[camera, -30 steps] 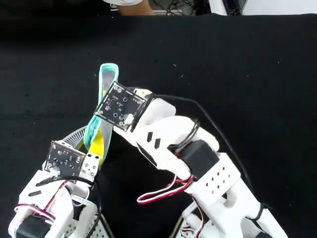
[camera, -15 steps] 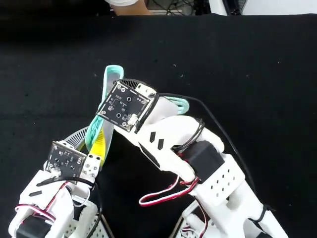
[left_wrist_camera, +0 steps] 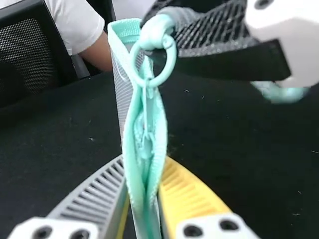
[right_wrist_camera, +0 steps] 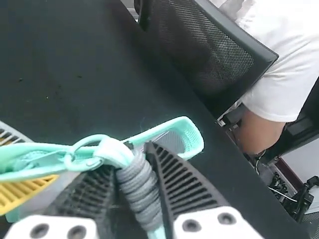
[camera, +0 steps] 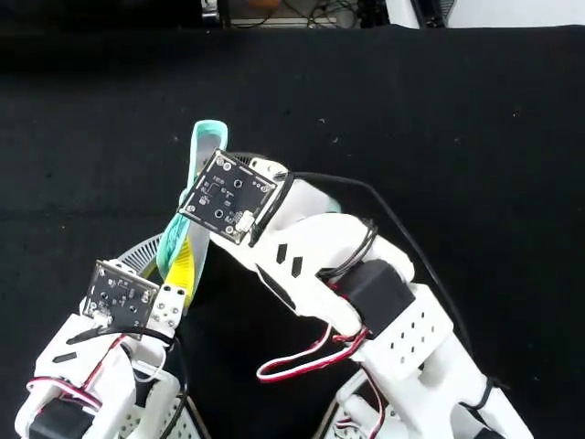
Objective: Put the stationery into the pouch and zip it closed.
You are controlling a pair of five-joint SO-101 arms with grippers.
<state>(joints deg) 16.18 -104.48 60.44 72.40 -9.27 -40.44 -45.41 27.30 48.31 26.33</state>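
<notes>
The mint-green mesh pouch point(camera: 196, 146) hangs edge-up above the black table, held between both arms. My left gripper point(left_wrist_camera: 144, 167), with one grey and one yellow finger, is shut on the pouch's lower edge point(left_wrist_camera: 143, 149); in the high view it sits at the lower left point(camera: 179, 254). My right gripper point(right_wrist_camera: 138, 149), black ribbed fingers, is shut on a grey cord point(right_wrist_camera: 137, 184) tied to the mint ring point(right_wrist_camera: 88, 149) of the zipper pull. That ring point(left_wrist_camera: 154, 52) sits short of the pouch's upper end, and the right gripper point(camera: 239, 157) is partly under its camera board.
Black cloth point(camera: 439, 137) covers the whole table, open to the right and far side. A black mesh chair point(right_wrist_camera: 199, 45) and a seated person in a white shirt point(right_wrist_camera: 284, 59) are beyond the far edge. Red and white cables point(camera: 302, 357) loop by the right arm.
The right gripper has shifted slightly up and right with the zipper cord, and the pouch's top moved with it. The left arm has stayed still.
</notes>
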